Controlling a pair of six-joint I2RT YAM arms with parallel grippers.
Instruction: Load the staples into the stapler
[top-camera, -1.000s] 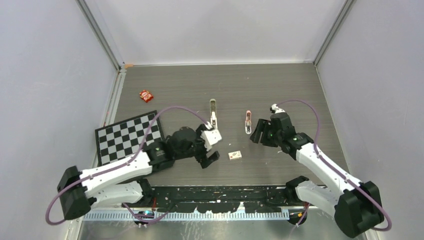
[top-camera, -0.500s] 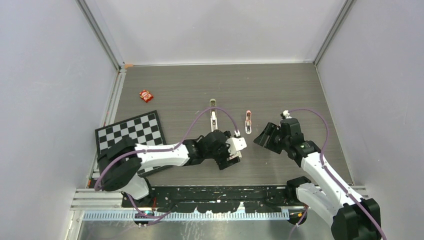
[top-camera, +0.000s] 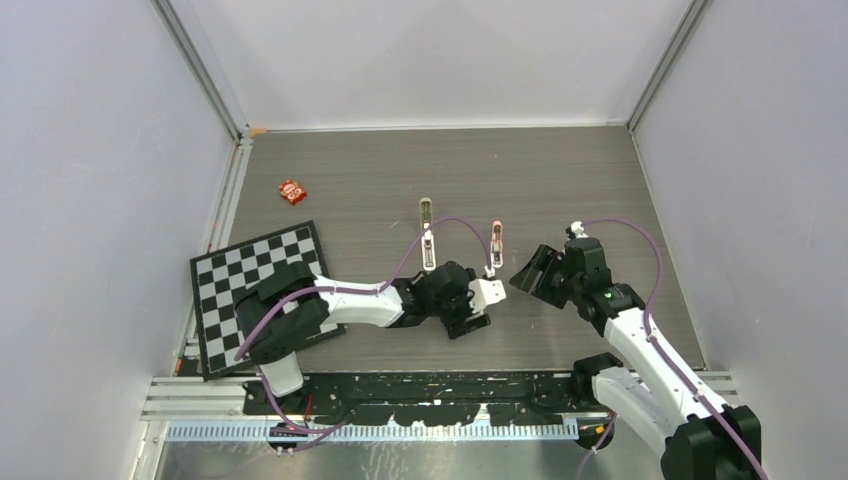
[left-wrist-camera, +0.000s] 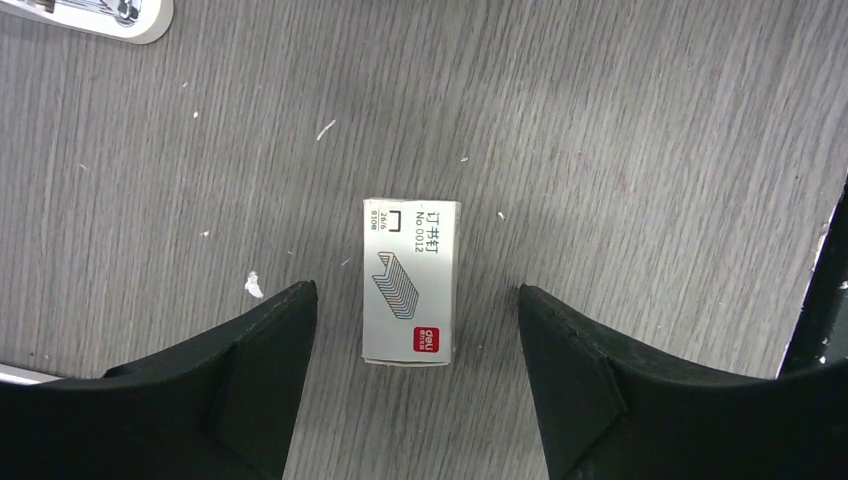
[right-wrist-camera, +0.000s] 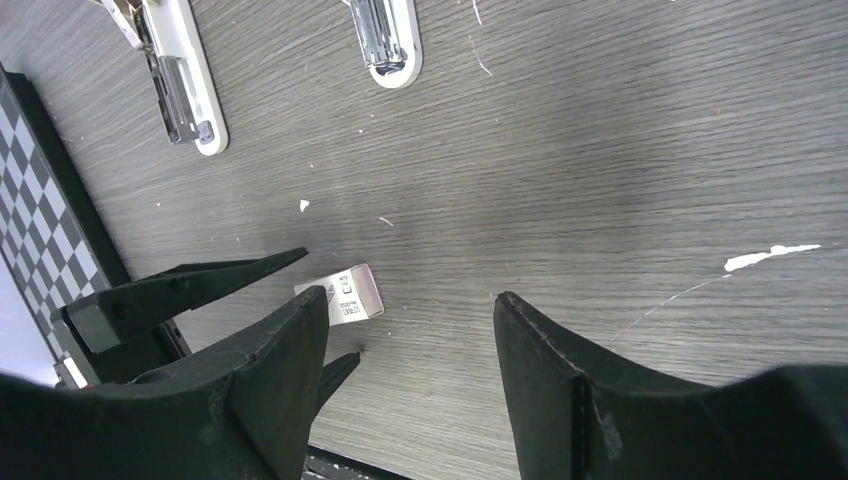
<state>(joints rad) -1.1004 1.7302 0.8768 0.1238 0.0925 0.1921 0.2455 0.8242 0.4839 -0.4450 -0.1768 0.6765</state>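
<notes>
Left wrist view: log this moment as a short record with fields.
staple box: lying flat, label up
left end effector: open, straddling the box, not touching it
right end effector: open, empty
stapler: opened out, lying apart from the box

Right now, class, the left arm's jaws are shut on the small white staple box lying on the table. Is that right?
No. The left wrist view shows those jaws open, one either side of the staple box, not touching it. It does lie on the table.
</notes>
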